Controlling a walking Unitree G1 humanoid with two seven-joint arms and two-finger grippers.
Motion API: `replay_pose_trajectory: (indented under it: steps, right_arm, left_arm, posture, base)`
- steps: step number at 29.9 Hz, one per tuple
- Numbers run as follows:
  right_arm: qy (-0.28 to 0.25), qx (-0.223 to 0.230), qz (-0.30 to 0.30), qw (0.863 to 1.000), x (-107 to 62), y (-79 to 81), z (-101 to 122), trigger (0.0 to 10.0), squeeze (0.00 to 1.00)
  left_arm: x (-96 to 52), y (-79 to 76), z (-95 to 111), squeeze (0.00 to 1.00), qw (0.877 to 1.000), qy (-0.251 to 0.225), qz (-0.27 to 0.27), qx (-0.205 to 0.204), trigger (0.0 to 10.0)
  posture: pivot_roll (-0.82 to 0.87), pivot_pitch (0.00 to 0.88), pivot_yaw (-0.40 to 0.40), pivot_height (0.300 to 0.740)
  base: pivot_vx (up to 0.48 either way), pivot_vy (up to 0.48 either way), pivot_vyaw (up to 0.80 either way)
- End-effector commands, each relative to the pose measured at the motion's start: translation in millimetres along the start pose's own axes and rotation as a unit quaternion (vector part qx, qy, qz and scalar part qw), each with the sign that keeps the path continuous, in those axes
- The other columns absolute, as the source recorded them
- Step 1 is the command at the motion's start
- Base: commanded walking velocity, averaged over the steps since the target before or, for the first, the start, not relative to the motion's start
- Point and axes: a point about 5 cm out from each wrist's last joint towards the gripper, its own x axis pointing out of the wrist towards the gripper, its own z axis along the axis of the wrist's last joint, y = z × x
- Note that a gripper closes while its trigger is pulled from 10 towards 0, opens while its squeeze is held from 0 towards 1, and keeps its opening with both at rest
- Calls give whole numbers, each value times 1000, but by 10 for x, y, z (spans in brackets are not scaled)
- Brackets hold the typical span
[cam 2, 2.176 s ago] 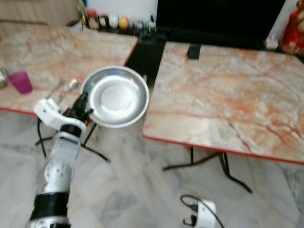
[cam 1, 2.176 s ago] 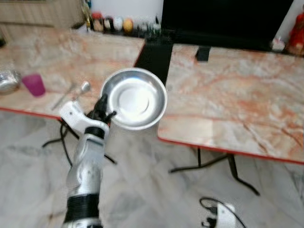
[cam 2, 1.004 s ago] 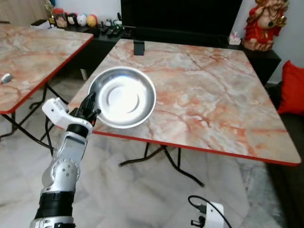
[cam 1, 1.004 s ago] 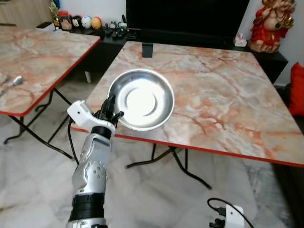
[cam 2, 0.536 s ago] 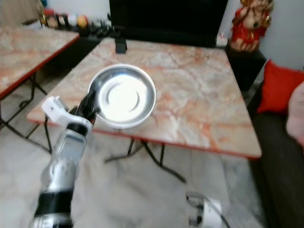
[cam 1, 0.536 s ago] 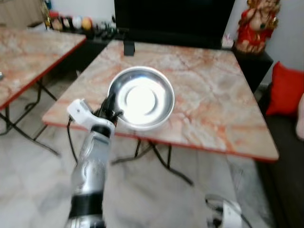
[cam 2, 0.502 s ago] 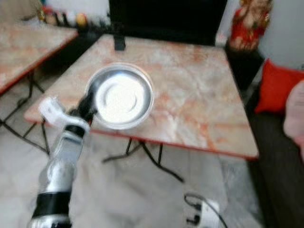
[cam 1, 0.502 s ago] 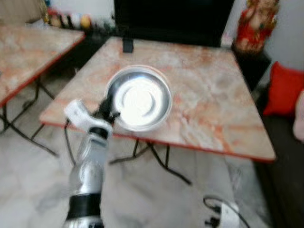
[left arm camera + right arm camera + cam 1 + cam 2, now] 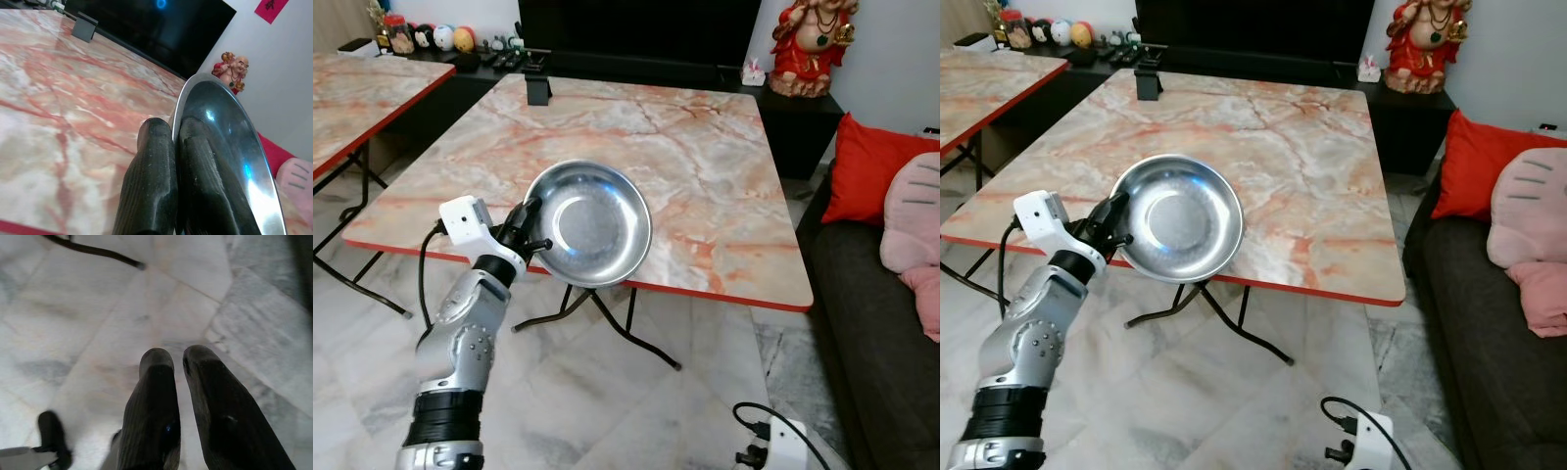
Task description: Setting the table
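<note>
The left hand [image 9: 530, 228] is pinching the steel bowl [image 9: 590, 223] by its rim, hovering over the surface's [image 9: 705, 166] near edge; that thin edge-grip risks slipping. The right hand [image 9: 178, 363] is hanging slightly open.

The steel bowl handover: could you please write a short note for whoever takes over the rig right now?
Left gripper: shut on the rim of the steel bowl, holding it tilted above the near edge of the marble table.
Right gripper: slightly open, holding nothing, pointing at the floor.
Done: bowl picked up and brought to the table.
Left: set the bowl down flat on the tabletop, release, then fetch the remaining items.
</note>
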Motion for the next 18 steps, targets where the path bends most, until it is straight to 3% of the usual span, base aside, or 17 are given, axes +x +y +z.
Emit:
replay_pose_trajectory:
  steps: [1,6,18]
  right_arm:
    - [-7,1,-6,1000,6,-42,42,10000,0]
    - [-6,1,-6,1000,3,-61,35,10000,0]
    - [-5,2,-4,1000,-5,-92,21,10000,0]
  left_arm:
    - [21,-18,57,0,1000,0,-15,-1,10000]
    - [8,70,38,0,998,-15,24,-57,10000]
    - [21,-3,4,0,996,-26,33,-83,10000]
  posture:
    - [48,0,-37,740]
    - [47,0,-40,740]
    - [45,0,-38,740]
  base:
    - [0,0,0]
    - [0,0,-115]
    - [0,0,-722]
